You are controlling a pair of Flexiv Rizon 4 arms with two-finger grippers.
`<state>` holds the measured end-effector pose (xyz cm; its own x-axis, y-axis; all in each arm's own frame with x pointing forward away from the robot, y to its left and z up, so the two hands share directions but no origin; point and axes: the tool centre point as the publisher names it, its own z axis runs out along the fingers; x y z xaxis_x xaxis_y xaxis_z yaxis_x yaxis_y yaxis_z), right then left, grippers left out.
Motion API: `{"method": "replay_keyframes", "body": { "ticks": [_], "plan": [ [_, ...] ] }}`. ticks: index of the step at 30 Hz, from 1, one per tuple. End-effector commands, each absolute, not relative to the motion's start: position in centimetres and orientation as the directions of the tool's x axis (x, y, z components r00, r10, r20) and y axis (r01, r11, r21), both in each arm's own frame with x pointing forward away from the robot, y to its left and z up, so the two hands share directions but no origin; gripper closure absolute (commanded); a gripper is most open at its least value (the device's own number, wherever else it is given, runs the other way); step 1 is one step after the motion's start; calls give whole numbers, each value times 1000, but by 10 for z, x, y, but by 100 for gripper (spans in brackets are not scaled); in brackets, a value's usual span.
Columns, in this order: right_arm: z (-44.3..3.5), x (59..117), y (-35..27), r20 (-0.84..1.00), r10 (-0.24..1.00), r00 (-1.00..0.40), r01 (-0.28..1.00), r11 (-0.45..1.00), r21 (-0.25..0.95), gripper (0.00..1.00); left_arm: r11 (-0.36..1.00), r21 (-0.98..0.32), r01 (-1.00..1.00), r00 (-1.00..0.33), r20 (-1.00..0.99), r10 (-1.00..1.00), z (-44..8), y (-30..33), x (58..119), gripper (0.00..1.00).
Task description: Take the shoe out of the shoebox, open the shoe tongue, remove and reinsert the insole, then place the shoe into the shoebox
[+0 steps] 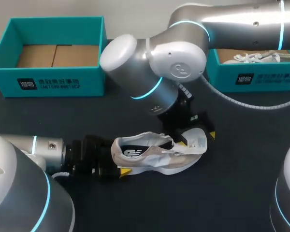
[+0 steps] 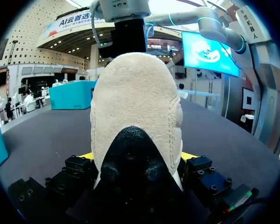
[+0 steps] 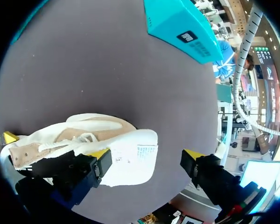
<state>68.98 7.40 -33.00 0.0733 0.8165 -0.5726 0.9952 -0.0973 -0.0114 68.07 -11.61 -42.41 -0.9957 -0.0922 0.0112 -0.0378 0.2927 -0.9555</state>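
Shoe out of box, braced at heel.
Shoe [image 1: 154, 157] stands mid-table [image 1: 232, 193]. Left gripper [image 2: 136, 161] pinches its heel, apparently to steady it. Right gripper [image 3: 147, 161], jaws spread, straddles the lifted tongue [image 1: 195, 140], one finger touching.

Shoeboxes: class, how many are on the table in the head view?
2. The left shoebox sits far left, open, showing only its cardboard floor. The right shoebox sits far right, partly hidden behind the right arm, something white inside.
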Motion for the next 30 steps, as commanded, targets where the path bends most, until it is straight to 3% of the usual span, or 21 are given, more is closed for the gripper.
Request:
{"method": "replay_keyframes", "body": {
  "ticks": [1,11,18,19,20,23,30],
  "plan": [
    [-299,687,85,-518,781,349,936,-262,236,0,296,-955,-38,-995,11,-94,-427,-117,681,100],
    [-231,715,122,-524,846,103,939,91,333,0,296,-955,-38,-995,11,-94,-427,-117,681,100],
    [-206,725,161,-473,834,-284,795,481,370,0,296,-955,-38,-995,11,-94,-427,-117,681,100],
    [-201,725,168,-470,800,-374,734,565,377,56,296,-955,-38,-995,11,-94,-427,-117,681,100],
    [-198,725,173,-466,771,-434,688,617,381,100,296,-955,-38,-995,11,-94,-427,-117,681,100],
    [-189,722,186,-438,643,-629,513,766,387,100,296,-955,-38,-995,11,-94,-427,-117,681,100],
    [-189,722,186,-438,643,-629,513,766,387,100,296,-955,-38,-995,11,-94,-427,-117,681,100]
  ]
}}
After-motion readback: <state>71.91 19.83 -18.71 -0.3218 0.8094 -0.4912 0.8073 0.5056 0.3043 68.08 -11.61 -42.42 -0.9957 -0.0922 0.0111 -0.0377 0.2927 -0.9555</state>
